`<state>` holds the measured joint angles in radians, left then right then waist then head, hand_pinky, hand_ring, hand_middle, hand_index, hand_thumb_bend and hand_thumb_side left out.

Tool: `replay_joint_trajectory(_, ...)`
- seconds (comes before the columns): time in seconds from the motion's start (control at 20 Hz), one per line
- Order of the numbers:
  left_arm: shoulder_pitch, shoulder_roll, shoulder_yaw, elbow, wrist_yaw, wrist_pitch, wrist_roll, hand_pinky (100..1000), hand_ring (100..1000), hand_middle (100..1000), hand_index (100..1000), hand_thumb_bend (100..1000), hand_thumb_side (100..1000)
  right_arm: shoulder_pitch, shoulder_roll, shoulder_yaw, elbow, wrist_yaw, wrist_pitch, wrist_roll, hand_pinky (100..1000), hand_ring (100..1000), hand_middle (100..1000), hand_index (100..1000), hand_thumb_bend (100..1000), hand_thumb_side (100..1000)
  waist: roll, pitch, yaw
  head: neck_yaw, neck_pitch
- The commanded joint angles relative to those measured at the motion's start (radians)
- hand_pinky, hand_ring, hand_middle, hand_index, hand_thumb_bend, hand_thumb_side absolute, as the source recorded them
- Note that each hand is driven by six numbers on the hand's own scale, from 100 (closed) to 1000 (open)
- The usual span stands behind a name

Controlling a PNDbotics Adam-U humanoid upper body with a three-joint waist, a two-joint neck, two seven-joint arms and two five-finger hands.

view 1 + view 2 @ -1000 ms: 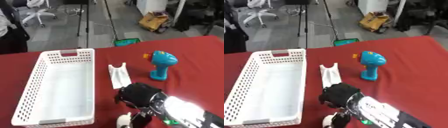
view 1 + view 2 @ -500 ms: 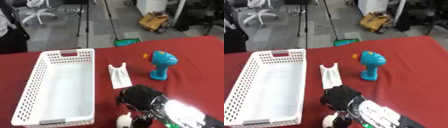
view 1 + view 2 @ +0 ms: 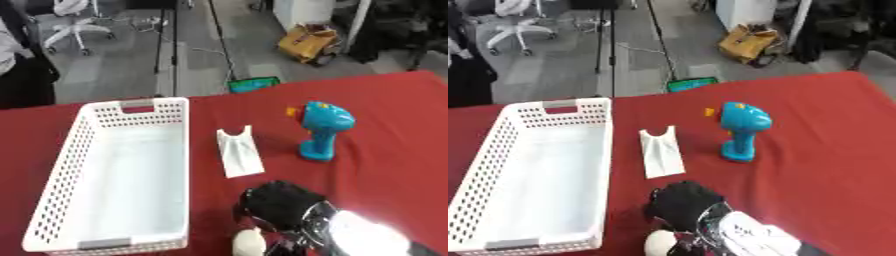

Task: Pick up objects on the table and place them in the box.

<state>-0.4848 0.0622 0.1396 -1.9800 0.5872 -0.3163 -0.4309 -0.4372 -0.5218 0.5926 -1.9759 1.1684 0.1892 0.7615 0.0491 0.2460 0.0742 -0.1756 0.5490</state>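
A white basket stands on the red table, long side running away from the robot, nothing visible inside it. Just beside the basket's right wall lies a flat white piece with a notched far end. Further right of the basket, well apart from it, a blue toy drill stands upright on its base.

Near the basket's front right corner, the right hand hangs over the table, black, its back to the camera. A small pale rounded thing shows just below its fingers, close to the basket's near corner. Whether the fingers are curled round it or merely above it cannot be told.
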Motion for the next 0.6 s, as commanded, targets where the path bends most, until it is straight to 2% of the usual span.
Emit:
replay_joint_trajectory(0.05, -0.012, 0.012, 0.006, -0.02, -0.003, -0.001, -0.004, 615, 658, 673, 701, 100, 817, -0.001, 0.002, -0.011, -0.021, 0.005, 0.002, 0.003, 262, 477, 579, 767, 662, 457, 0.0, -0.018, 0.002, 0.002, -0.01)
replay_joint_trajectory(0.6, -0.015, 0.01, 0.005, -0.02, -0.001, -0.002, -0.005, 611, 658, 673, 701, 100, 815, 0.007, 0.01, -0.013, 0.006, 0.012, 0.009, -0.018, 225, 458, 561, 742, 638, 414, 0.003, -0.016, 0.004, 0.002, -0.018)
